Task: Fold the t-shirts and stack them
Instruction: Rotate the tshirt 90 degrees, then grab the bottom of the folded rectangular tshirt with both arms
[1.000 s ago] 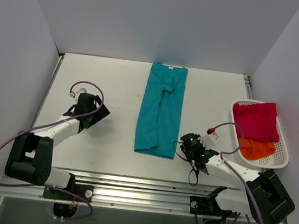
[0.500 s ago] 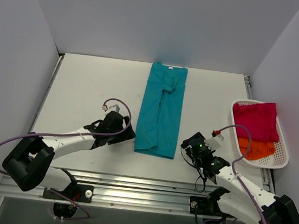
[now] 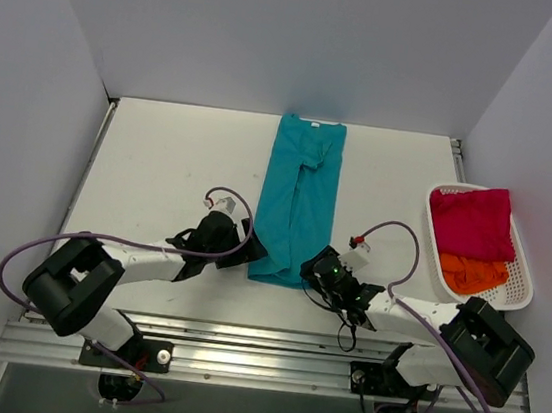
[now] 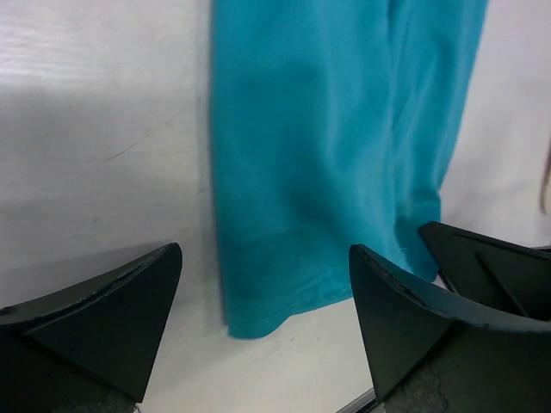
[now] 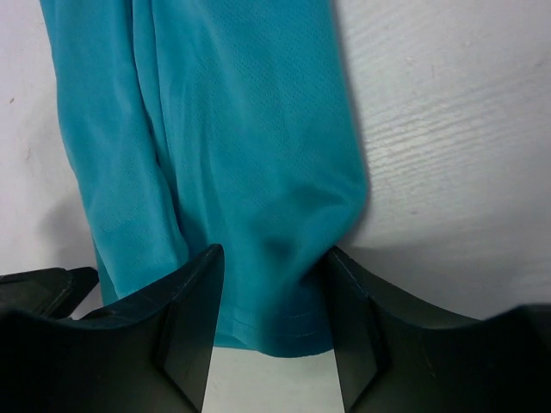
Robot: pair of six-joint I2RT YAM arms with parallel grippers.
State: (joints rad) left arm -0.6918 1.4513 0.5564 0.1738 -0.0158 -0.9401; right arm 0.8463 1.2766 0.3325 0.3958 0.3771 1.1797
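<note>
A teal t-shirt (image 3: 296, 204) lies folded into a long strip down the table's middle, its white neck label (image 3: 314, 125) at the far end. My left gripper (image 3: 253, 255) is wide open at the near hem's left corner; that corner (image 4: 250, 314) lies flat between its fingers (image 4: 129, 323). My right gripper (image 3: 311, 268) is open at the hem's right corner. Its fingers (image 5: 353, 323) straddle the slightly bunched hem (image 5: 275, 301) without pinching it. A crimson t-shirt (image 3: 472, 221) and an orange t-shirt (image 3: 471, 275) lie in the basket.
The white slotted basket (image 3: 522, 282) stands at the table's right edge. A metal rail (image 3: 259, 341) runs along the near edge just behind both grippers. Grey walls close in the table on three sides.
Both arms have swung inward to the teal shirt's near hem, the left from the table's left side. The right gripper, shut a second ago, now stands open over the hem.
</note>
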